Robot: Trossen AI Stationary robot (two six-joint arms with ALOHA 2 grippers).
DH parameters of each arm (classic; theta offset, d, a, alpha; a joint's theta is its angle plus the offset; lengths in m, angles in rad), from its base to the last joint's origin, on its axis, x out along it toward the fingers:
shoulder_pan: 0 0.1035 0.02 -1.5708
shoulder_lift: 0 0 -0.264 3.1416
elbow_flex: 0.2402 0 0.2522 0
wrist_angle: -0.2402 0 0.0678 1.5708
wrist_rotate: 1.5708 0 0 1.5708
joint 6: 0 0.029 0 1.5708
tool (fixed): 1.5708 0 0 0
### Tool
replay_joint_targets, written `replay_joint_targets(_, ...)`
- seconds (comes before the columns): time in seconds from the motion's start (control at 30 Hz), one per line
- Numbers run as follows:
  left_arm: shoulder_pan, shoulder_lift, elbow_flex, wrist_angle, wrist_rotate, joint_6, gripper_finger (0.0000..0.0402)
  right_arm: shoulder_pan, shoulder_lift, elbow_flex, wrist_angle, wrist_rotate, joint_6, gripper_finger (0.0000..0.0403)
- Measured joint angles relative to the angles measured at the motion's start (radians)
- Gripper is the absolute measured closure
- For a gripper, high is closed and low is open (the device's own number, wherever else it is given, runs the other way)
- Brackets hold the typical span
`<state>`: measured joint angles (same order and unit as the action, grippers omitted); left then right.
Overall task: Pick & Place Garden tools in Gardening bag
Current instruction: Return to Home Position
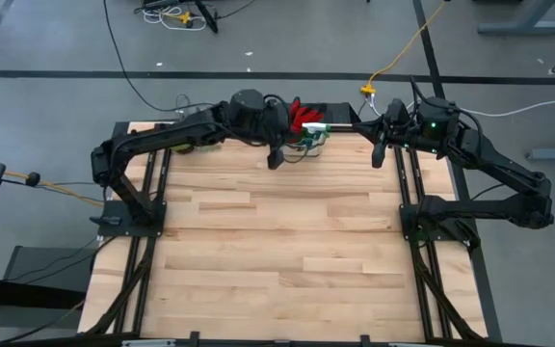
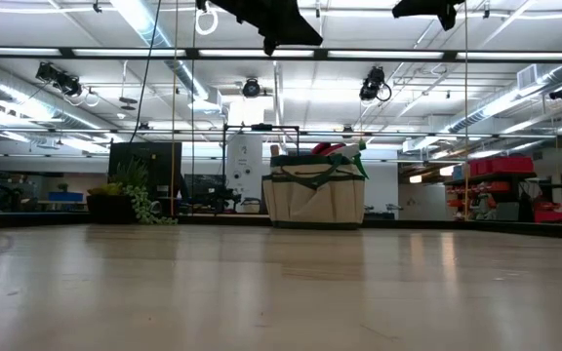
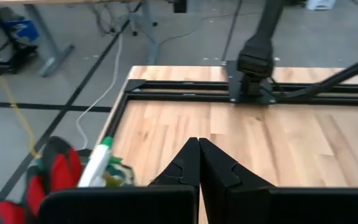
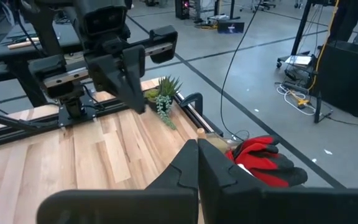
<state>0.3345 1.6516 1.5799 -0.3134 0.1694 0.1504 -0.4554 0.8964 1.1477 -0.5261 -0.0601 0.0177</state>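
Gardening bag (image 2: 314,200): we see the beige tote with dark green trim standing upright at the far edge of the desk (image 1: 287,251), about midway across it, between the two arms in the high view.
Red-and-black glove (image 4: 263,162): it sits in the bag's open top, with its red fingers rising above the rim.
Green plastic item (image 2: 359,161): it pokes out of the bag's top just beside the glove, on the side towards the right arm.
Left gripper (image 1: 276,157): it hangs in the air just beside the bag, well above the desk top. Its fingers (image 3: 185,168) are pressed together along their length, and we see nothing between them.
Right gripper (image 1: 378,154): it hangs near the bag on the opposite side, a little farther from it than the left one. Its fingers (image 4: 182,168) likewise meet with no gap, and it grips nothing.
Leafy plant (image 4: 163,96): it stands at the desk's far edge, beneath the left arm and apart from the bag.
Bag's inside: we cannot tell what else lies in it.
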Motion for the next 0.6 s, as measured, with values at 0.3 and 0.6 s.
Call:
replay_joint_targets(0.3,-0.055,0.001,-0.004,-0.008,0.03,0.004,0.0399,0.0,0.0,0.0,0.01,0.0,0.0,0.0403)
replay_joint_targets(0.6,-0.114,0.003,-0.168,0.079,-0.025,-0.035,0.0399,0.0,0.0,0.0,0.01,0.0,0.0,0.0403)
